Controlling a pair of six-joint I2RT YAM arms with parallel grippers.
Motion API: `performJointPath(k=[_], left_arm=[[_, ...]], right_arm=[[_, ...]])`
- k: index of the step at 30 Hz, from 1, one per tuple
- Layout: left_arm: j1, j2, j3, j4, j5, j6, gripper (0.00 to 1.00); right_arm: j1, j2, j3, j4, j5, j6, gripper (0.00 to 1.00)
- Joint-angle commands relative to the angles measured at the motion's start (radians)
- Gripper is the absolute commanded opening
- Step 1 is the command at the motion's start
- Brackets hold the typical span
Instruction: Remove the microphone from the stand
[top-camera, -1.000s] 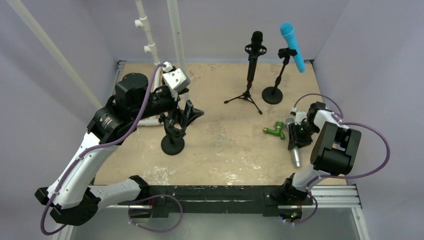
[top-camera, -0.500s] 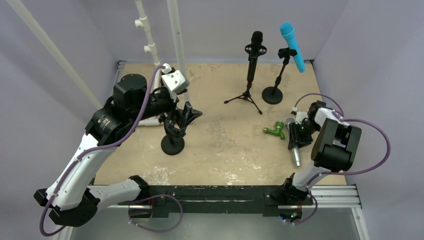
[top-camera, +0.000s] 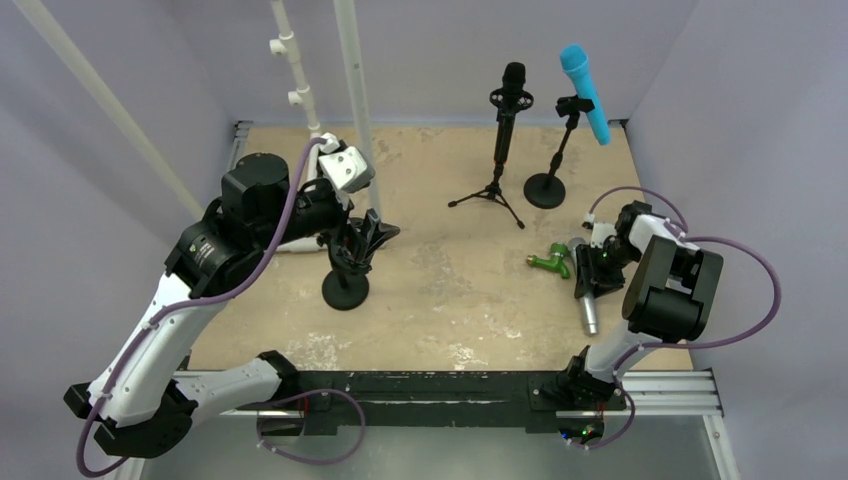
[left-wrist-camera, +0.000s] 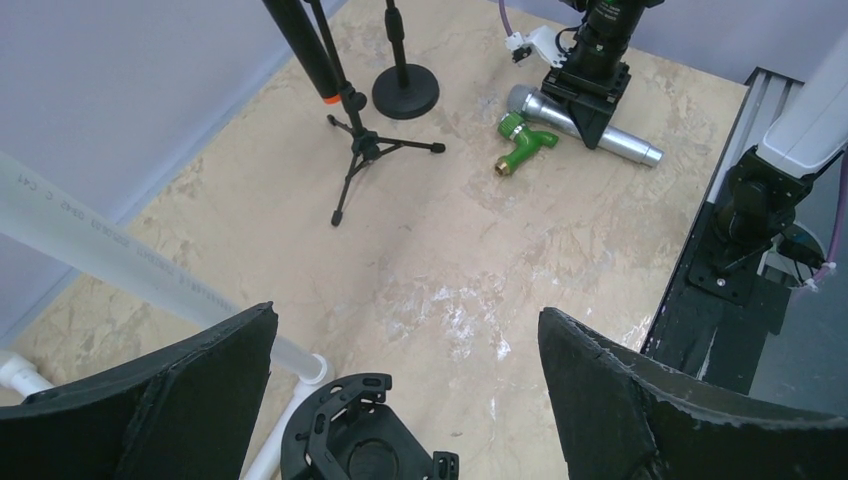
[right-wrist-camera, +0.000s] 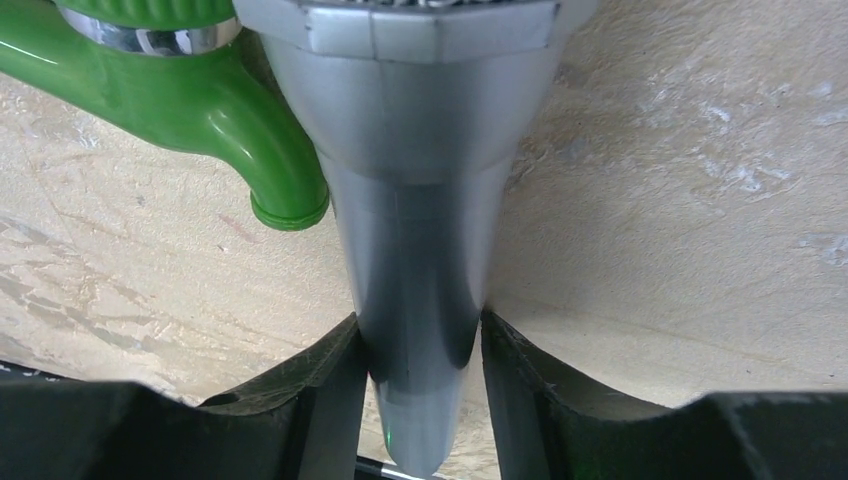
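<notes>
Tabletop of beige mottled board carries everything; well apart on it, two working spots.

Left gripper hangs over the black round-based stand; jaws spread wide, nothing between them; stand's clip empty.

Right gripper sits low at the table's right side, one finger on each flank of the silver metal microphone; fingers look to touch the barrel, but whether they press on it I cannot tell.

Microphone lies flat on the table, far from the stand; its head is just beside a green tap fitting.

Handling, as judged: rigid and fairly weighty for its size; smooth tapered barrel, likely slippery and apt to roll; mesh head the part that dents; best hold is across the mid-barrel, below the flare, never on the grille.
</notes>
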Motion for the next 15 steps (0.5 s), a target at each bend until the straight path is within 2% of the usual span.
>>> performJointPath(k=[1, 6, 14, 15], left_arm=[[0.004, -0.02, -0.008, 0.002, -0.016, 0.03, 1.0], [0.004, -0.03, -0.016, -0.015, -0.036, 0.052, 1.0], [0.004, -0.064, -0.018, -0.084, -0.128, 0.132, 1.0], [0.003, -0.069, -0.016, -0.1, -0.14, 0.146, 1.0]], right_arm=[[-0.009, 0.028, -0.006, 0.054, 0.033, -0.014, 0.47], [-0.009, -0.015, 0.008, 0.034, 0.035, -0.018, 0.61], [-0.009, -0.181, 0.127, -0.081, 0.003, -0.018, 0.97], [-0.008, -0.199, 0.145, -0.104, -0.017, -0.017, 0.98]])
